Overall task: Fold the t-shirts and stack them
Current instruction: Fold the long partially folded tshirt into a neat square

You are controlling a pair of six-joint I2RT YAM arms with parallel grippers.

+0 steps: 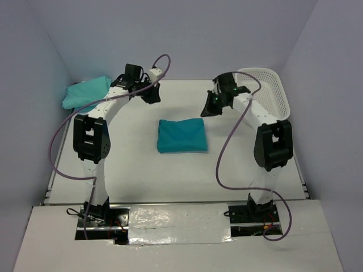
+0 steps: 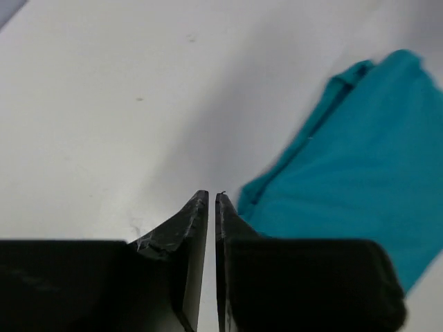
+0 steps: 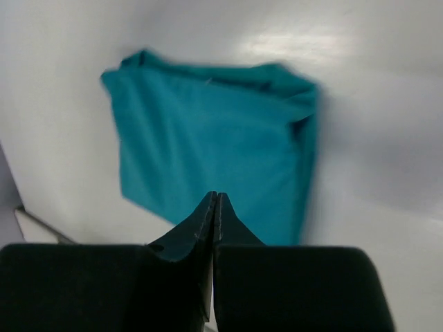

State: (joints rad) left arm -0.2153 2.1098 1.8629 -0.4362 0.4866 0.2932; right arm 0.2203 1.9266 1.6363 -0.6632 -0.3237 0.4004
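A folded teal t-shirt [image 1: 181, 135] lies flat in the middle of the table. It also shows in the left wrist view, where the t-shirt [image 2: 367, 159] is off to the right, and in the right wrist view, where the t-shirt [image 3: 214, 145] lies straight ahead. A folded greener t-shirt [image 1: 86, 92] sits at the back left. My left gripper [image 1: 152, 96] [image 2: 212, 195] hangs above the bare table, behind and left of the middle shirt, its jaws a thin slit apart and holding nothing. My right gripper [image 1: 209, 109] [image 3: 214, 195] hovers behind and right of that shirt, shut and empty.
A white plastic lattice basket [image 1: 266, 90] stands at the back right, behind the right arm. Purple cables loop off both arms. Grey walls close in the table [image 1: 142, 170] on the left, back and right.
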